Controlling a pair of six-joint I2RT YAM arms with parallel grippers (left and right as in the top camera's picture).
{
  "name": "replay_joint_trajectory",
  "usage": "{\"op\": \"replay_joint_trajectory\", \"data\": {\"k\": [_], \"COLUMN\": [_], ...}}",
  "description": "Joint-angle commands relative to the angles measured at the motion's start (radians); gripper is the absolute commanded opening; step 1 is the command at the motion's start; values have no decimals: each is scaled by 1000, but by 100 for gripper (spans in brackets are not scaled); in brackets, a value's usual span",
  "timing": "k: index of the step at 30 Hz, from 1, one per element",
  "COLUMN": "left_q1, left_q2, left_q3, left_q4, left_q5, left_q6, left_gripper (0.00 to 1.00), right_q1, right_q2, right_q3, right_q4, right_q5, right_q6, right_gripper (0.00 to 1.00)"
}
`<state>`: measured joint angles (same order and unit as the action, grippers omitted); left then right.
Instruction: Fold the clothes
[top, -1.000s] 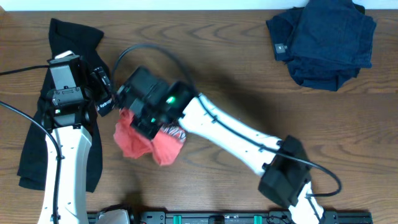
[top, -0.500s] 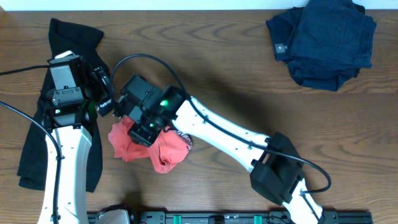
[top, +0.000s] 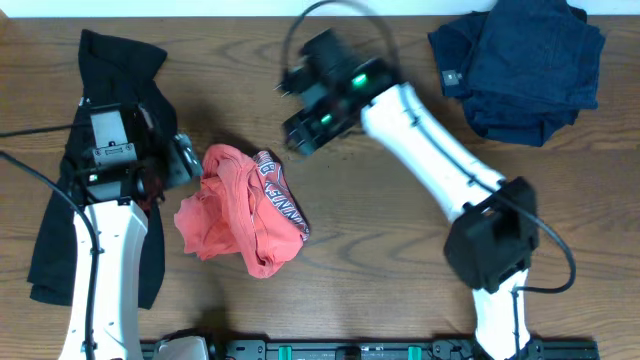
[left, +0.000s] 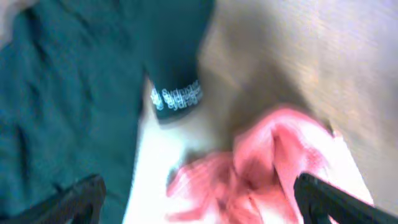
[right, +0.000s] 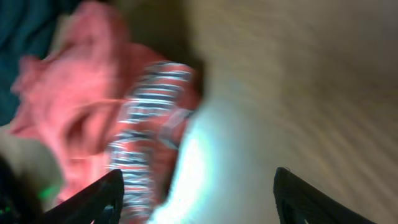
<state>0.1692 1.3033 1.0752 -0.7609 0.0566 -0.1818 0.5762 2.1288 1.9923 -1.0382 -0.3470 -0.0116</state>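
a brown wood-grain table (top: 380, 230) is seen from above. the coral-red t-shirt (top: 235, 215) is left crumpled in a heap left of the middle, with its white and dark lettering (top: 282, 198) turned up along its right edge. the long black garment (top: 50, 250) is laid along the left side, partly covered by the left arm; small white print (left: 177, 98) on it is shown in the left wrist view. a folded navy pile (top: 520, 65) is placed at the far right corner. the left gripper (top: 183, 160) is held just beside the shirt's left edge, fingers spread wide, nothing grasped. the right gripper (top: 303, 128) is held on the far side of the shirt, apart from it, released and empty.
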Motion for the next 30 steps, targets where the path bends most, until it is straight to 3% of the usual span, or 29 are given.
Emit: {"op": "replay_joint_trajectory", "data": {"k": [1,8,17,26,30], "left_q1": [0,-54,-126,-135,-155], "left_q2": [31,57,130,309,380], "left_q3": [6,-55,-149,-172,-172], "left_q4": [-76,-192,-187,-19,108], "left_q5": [205,250,250,257,338], "left_q6": [47,103,103,95,95], "left_gripper": [98,98,98,98,98], "right_q1": [-56,-124,-149,-151,-152], "right_q2": [-31,-31,-30,-30,-31], "right_q3": [3,3,3,3,3], "right_q4": [-14,-27,-28,-32,-35], "right_q5": [-9,-7,10,33,37], "right_q6": [-21,-50,-58,-57,-58], "right_gripper": [76,79,80,81,81]}}
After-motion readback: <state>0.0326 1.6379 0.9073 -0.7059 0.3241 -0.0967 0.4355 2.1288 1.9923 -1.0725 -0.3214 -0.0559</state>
